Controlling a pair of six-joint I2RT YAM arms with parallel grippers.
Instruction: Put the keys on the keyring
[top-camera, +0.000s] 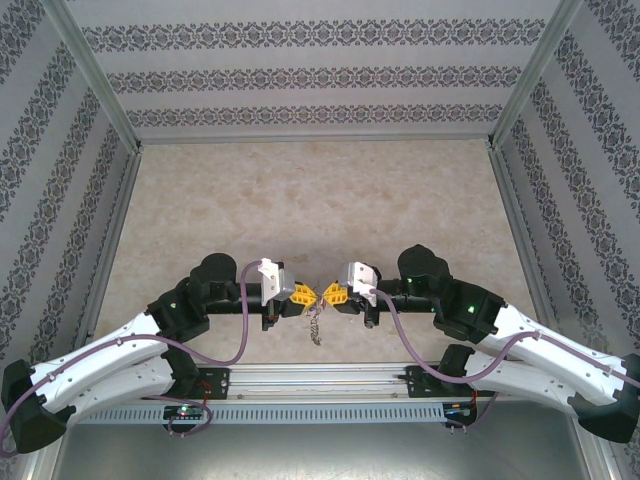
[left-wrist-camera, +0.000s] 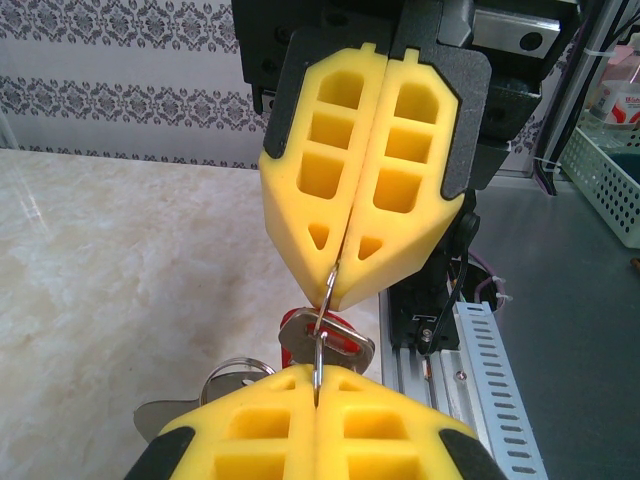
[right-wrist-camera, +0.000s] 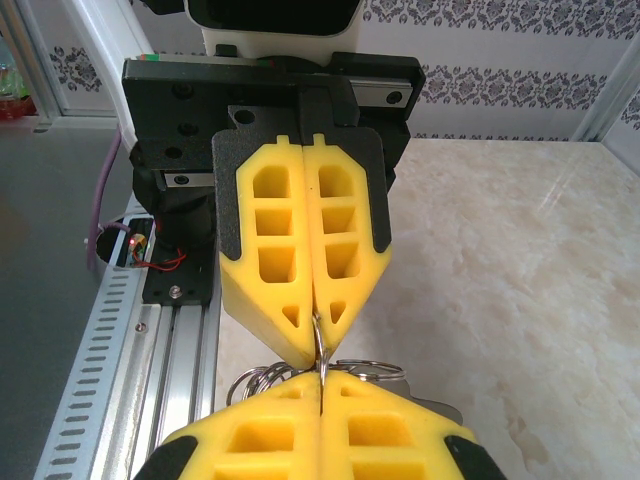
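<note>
Meeting tip to tip over the near edge of the tabletop (top-camera: 300, 190), the left pincer (top-camera: 311, 294) and the right pincer (top-camera: 331, 295) face each other from either side, with their yellow foam fingers almost touching. Both are clenched: in each wrist view the two pads press flat together, and a thin metal wire runs into the seam. That wire is the keyring (left-wrist-camera: 321, 335), a slim silvery loop stretched between the two sets of tips. The left pincer grips one end and the right pincer grips the other.

Below it hangs a small bunch (top-camera: 316, 328) — a red-headed key (left-wrist-camera: 296, 330), a silver key (left-wrist-camera: 352, 347) just beside it, and a spare ring (left-wrist-camera: 232, 368) off to one side. From above, the bunch shows as a dark dangling cluster just beneath the joined tips, on the side towards the aluminium rail (top-camera: 320, 378) where the arms are bolted. Whether it touches the marbled surface I cannot tell. Patterned wall panels (top-camera: 320, 75) close in the far side and both flanks.
</note>
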